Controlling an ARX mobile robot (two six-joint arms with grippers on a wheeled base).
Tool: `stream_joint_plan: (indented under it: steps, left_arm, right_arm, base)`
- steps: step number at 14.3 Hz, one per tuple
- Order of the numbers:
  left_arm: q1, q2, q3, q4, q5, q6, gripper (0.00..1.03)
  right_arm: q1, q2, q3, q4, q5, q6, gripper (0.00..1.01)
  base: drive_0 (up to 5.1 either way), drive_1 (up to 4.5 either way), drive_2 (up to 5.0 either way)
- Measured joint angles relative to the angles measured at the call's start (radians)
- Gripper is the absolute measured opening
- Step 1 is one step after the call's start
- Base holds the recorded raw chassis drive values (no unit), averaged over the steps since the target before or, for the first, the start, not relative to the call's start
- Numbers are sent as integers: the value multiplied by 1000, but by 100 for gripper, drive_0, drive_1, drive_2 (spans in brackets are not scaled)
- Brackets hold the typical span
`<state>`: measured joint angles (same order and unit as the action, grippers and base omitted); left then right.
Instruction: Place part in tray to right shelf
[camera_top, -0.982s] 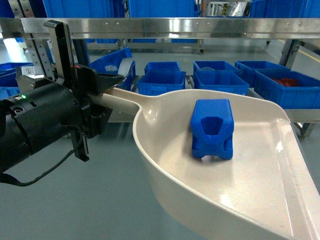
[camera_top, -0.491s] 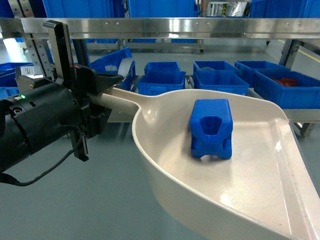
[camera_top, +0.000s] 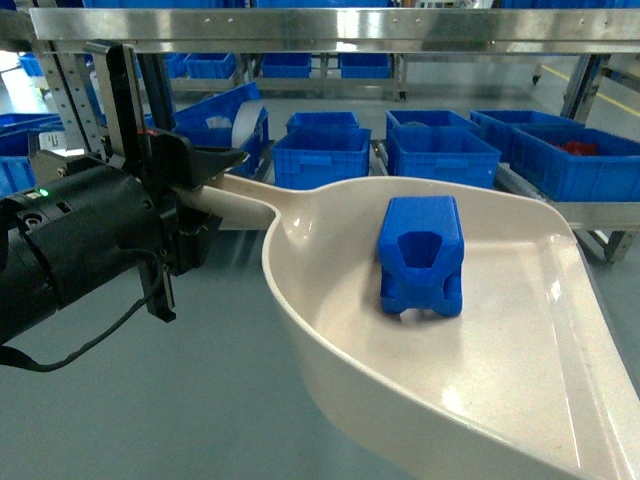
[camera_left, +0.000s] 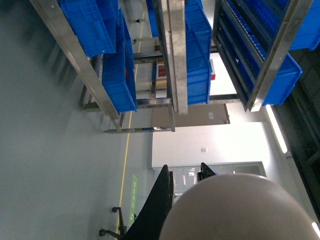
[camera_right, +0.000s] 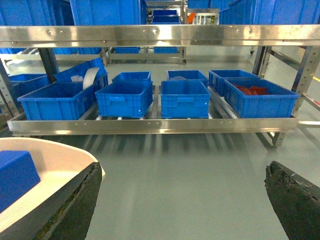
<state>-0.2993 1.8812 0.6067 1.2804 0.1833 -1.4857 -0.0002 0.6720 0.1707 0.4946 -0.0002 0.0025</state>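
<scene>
Tray (camera_top: 520, 340) held level in front of shelf (camera_top: 330, 25), handle end clamped in left gripper (camera_top: 205, 190), jaws clenched on handle. Part (camera_top: 422, 255) upright on tray floor, near tray's back wall, recessed face toward camera, well apart from left jaws, at far end of handle from them. Right gripper (camera_right: 182, 200) just beside tray's side wall, jaws spread wide, nothing between; part (camera_right: 15, 175) lies left of left finger (camera_right: 80, 205), inside tray (camera_right: 60, 165). Blue crates (camera_right: 125, 97) on shelf's lower level beyond tray.
</scene>
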Motion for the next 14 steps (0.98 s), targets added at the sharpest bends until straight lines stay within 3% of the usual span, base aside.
stream_joint_plan:
  steps: [14]
  left_arm:
    - [0,0,0,0,0,1,12]
  right_arm:
    - [0,0,0,0,0,0,98]
  base:
    - [0,0,0]
